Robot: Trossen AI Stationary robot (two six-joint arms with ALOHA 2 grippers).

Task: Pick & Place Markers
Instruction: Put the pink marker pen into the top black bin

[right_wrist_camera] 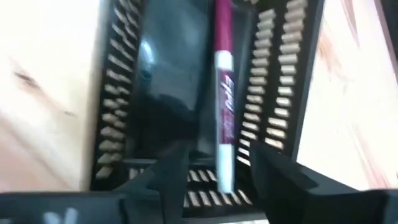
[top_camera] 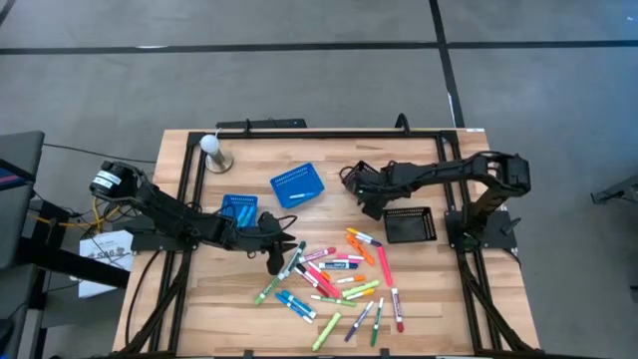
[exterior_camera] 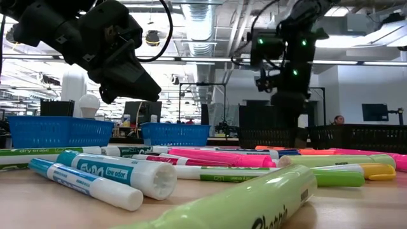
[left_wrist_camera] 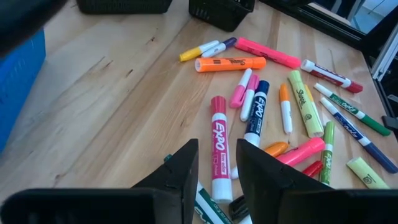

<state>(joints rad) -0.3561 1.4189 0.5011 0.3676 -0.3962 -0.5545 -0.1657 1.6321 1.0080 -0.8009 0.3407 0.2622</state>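
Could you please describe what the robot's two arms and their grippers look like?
Both arms are dark, nearly black, jointed links. The left gripper has two broad, wedge-shaped black fingers; the right gripper has the same pair. A white-labelled round housing sits at the left arm's base, with yellow cables. Green lights glow on the right arm's wrist.

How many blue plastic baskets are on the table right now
2. One blue basket sits tilted near the table's middle toward the back. The other blue basket is in front of it to its left, partly covered by the left arm. None seems hidden.
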